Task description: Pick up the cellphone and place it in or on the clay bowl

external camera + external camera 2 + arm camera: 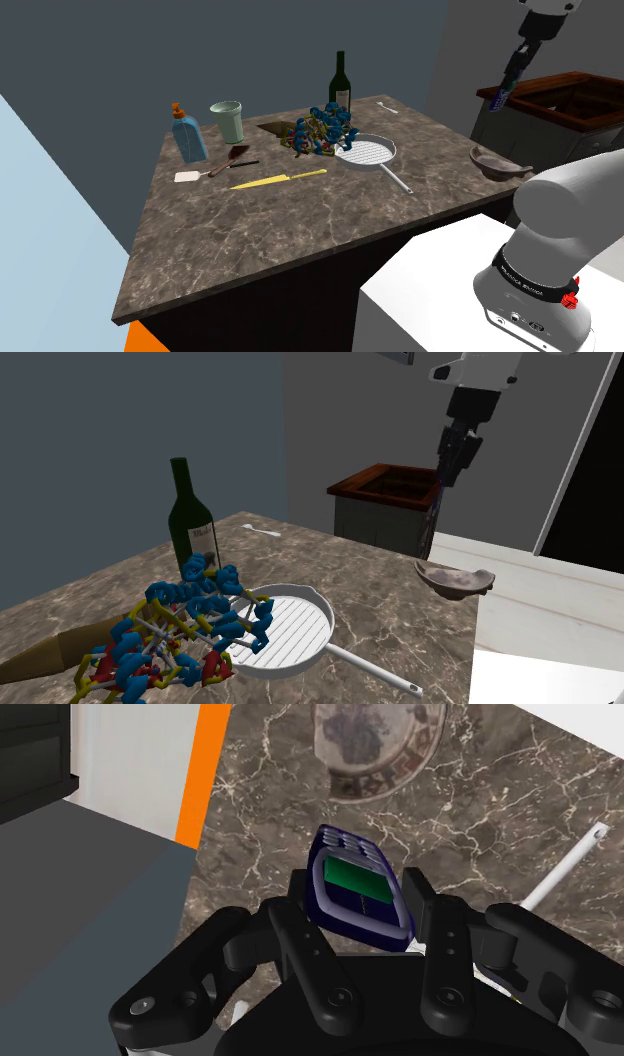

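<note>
The black gripper (pixel 510 85) hangs high in the air. It is closed on the cellphone (pixel 358 889), with its two fingers (pixel 295 929) pressing the phone's sides. The phone is dark blue with a green screen, and it is up off the table (pixel 300 230).

The bowl (pixel 455 580) is brown and shallow. It sits right at one edge of the table, the edge beside the brown box (pixel 560 100). The gripper and phone hang well above that edge, about over the bowl, not touching it.

More things stand near the middle of the table: a white pan (pixel 290 627), a dark bottle (pixel 190 517) and a toy made of blue and yellow pieces (pixel 180 632). A yellow knife (pixel 278 180) lies well apart from the bowl.
</note>
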You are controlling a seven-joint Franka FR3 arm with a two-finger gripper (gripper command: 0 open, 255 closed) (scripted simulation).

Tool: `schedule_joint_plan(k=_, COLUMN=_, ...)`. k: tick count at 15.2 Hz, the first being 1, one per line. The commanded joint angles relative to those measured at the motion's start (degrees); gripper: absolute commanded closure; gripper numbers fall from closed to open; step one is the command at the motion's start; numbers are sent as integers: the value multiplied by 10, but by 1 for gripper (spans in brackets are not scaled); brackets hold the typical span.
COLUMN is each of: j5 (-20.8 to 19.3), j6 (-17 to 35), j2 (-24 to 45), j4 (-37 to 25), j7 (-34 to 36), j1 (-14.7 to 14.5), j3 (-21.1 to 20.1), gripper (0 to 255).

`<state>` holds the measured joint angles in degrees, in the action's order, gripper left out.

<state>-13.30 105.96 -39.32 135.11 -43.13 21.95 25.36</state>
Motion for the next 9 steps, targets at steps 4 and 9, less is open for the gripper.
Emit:
schedule_joint_plan(k=4, j5=-32, j6=-31, j2=-72, j4=37, j7=-38, j1=38, j3=21, gripper=255)
schedule_joint_plan(k=9, j5=-42, j6=5, j2=-74, j4=75, j7=-38, j1=43, j3=31, gripper=255)
